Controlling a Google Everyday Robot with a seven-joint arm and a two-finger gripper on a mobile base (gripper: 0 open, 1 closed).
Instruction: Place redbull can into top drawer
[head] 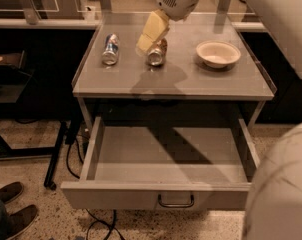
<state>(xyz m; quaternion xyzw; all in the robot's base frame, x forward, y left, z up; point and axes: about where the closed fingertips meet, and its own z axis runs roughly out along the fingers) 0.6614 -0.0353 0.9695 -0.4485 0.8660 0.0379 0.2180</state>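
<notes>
dim warm overhead light, soft dark shadow on the table (221, 84) below the raised gripper (147, 40)

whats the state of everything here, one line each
redbull can: lying on its side on the tabletop, untouched
brown can: lying on its side, partly behind the hand
bowl: upright, empty
top drawer: pulled open, empty
hand: hovering over the brown can, apart from the redbull can

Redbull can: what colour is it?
Blue and silver redbull can, camera view; the gripper hangs to its right, near the brown can.
</notes>
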